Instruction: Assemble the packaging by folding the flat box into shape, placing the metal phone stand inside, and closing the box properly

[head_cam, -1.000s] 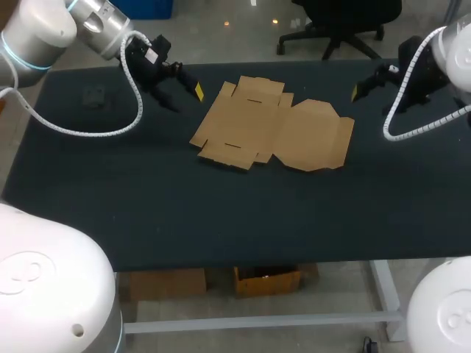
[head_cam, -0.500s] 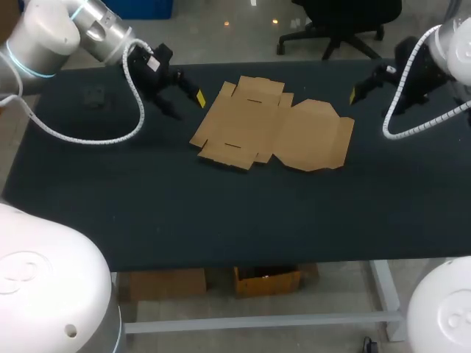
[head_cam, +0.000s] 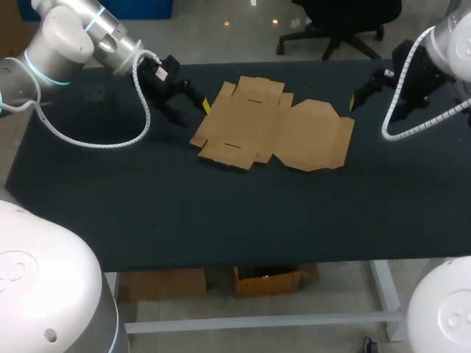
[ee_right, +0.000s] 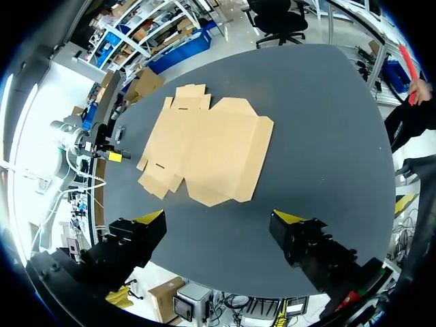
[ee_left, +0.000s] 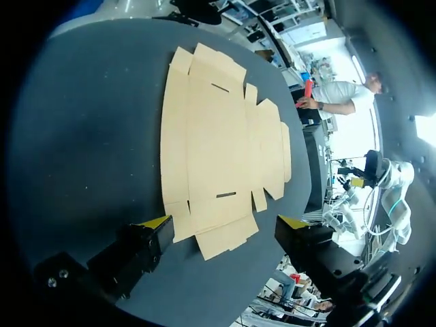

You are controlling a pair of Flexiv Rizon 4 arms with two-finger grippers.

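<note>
Two claws, both empty and spread wide, sit over the table (head_cam: 221,213): my left claw (head_cam: 193,112) just beside the left edge of the flat box (head_cam: 272,125), my right claw (ee_right: 219,216) near its far right corner, not touching, the box lying unfolded beyond mid-table.

You have the flat box (head_cam: 272,125) lying on the table (head_cam: 221,213), far of centre. Left gripper (head_cam: 193,112) just beside its left edge; right gripper (head_cam: 362,92) near its far-right corner, apart.
</note>
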